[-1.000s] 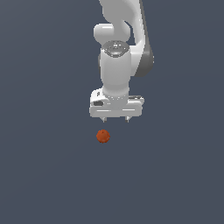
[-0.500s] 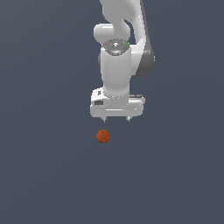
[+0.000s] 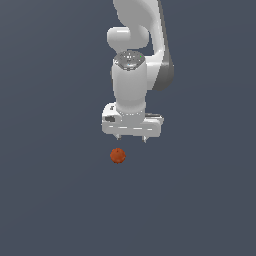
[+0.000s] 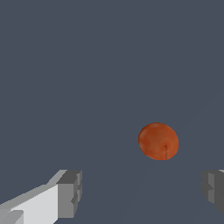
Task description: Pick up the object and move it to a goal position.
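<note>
- Hanging above the grey floor in the exterior view, the gripper [image 3: 131, 139] points straight down, its two short fingertips spread apart and holding nothing; that stance suits a descent onto the ball [image 3: 118, 155], I judge.
- The ball lies at about seven o'clock from the fingertips, near but clear of them, so the gripper seems not yet centred over it.
- The arm's upper links run out of the frame, and no goal marker shows anywhere.
- In the wrist view the ball [image 4: 158, 141] sits between the two grey pads, nearer the one cut off by the frame edge [image 4: 213, 189] than the fuller one [image 4: 70, 193].
- The pads stand wide apart, open, with nothing in contact.
- How high the fingers are above the ball is hard to tell, as the plain floor gives no depth cue.
</note>
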Robot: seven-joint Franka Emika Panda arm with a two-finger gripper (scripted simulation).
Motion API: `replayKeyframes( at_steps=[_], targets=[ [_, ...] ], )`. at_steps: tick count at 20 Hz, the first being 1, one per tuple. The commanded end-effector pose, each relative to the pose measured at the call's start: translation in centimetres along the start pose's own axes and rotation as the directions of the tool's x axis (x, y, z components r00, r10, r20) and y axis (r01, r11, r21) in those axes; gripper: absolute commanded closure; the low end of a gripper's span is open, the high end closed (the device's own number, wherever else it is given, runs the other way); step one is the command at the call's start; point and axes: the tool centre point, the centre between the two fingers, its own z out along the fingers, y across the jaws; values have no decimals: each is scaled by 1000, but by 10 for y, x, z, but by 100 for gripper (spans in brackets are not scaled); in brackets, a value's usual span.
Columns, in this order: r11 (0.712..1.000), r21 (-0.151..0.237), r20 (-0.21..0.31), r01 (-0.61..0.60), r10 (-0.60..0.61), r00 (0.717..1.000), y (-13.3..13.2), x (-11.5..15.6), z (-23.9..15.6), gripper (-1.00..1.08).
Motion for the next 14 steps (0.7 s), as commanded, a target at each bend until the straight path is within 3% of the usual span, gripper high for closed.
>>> replayKeyframes(
  at_steps=[1, 7, 14],
  targets=[
    [999, -1, 4, -55, 55, 998, 3, 0, 5, -92],
    [975, -8, 16, -222, 222, 975, 12, 0, 19, -92],
    [906, -23, 25, -422, 422, 906, 24, -1, 37, -92]
  ],
)
